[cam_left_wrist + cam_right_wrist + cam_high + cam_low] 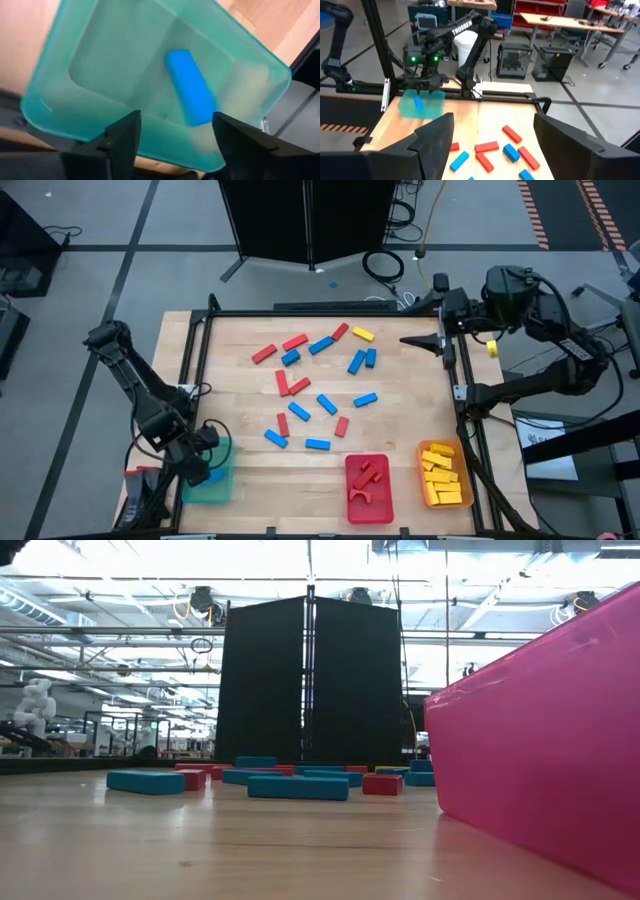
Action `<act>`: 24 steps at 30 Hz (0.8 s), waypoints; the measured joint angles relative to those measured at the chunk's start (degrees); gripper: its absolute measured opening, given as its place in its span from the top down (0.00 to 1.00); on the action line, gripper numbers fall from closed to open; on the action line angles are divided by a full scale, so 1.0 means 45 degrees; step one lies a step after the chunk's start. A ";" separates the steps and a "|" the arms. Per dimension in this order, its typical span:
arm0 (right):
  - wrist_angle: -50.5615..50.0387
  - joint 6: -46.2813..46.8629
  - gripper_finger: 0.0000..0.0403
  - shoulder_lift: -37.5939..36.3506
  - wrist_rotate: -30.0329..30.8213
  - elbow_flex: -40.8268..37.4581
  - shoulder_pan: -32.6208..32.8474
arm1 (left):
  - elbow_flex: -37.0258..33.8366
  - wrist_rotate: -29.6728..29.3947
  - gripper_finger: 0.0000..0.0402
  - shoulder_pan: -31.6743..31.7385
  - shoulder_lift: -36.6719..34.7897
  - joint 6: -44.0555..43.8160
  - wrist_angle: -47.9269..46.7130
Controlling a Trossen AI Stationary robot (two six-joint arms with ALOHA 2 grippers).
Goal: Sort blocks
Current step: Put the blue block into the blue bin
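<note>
Over the green tray at the table's near-left corner, the left gripper stands released, a blue block apparently dropping inside; it could bounce out; the right gripper moves, spread, at the far-right edge; loose blocks remain mid-table.

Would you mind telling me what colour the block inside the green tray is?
Blue. The block lies in the green tray, clearest in the left wrist view.

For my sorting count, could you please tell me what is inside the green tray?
One blue block lies in the green tray; the left pincer, open above it, hides part of the tray.
</note>
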 joint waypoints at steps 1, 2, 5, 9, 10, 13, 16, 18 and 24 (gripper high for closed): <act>-0.0045 0.0053 0.33 0.0058 0.0000 0.0000 0.0000 | 0.0000 -0.0002 0.35 -0.0044 0.0000 -0.0461 0.0058; -0.0154 0.0139 0.33 0.0106 0.0005 0.0000 0.0000 | 0.0000 -0.0010 0.34 -0.0040 0.0000 -0.0839 0.0209; -0.0869 0.0257 0.33 0.0510 0.0512 0.0005 0.0005 | -0.0005 -0.1028 0.33 0.0152 0.0000 -0.1071 0.1609; -0.2158 -0.0055 0.33 0.1433 0.1040 -0.0337 -0.0005 | 0.0011 -0.3023 0.35 0.1200 0.0000 -0.1125 0.2916; -0.2276 -0.0165 0.33 0.1661 0.1035 -0.0510 -0.0005 | 0.0079 -0.3219 0.36 0.1554 0.0000 -0.0787 0.3026; -0.2266 -0.0551 0.33 0.2104 0.0796 -0.0868 0.0005 | 0.0387 -0.3380 0.38 0.2679 0.0005 0.0994 0.3395; -0.2177 -0.0975 0.33 0.2480 0.0309 -0.0955 0.0005 | 0.0608 -0.3906 0.39 0.3917 0.0005 0.3489 0.3717; -0.2199 -0.1245 0.33 0.2735 0.0282 -0.0978 0.0005 | 0.0684 -0.4183 0.39 0.4831 0.0085 0.5597 0.4025; -0.2818 -0.1927 0.33 0.2889 0.0272 -0.0976 -0.0052 | 0.0709 -0.3864 0.39 0.7244 0.1512 1.0938 0.5192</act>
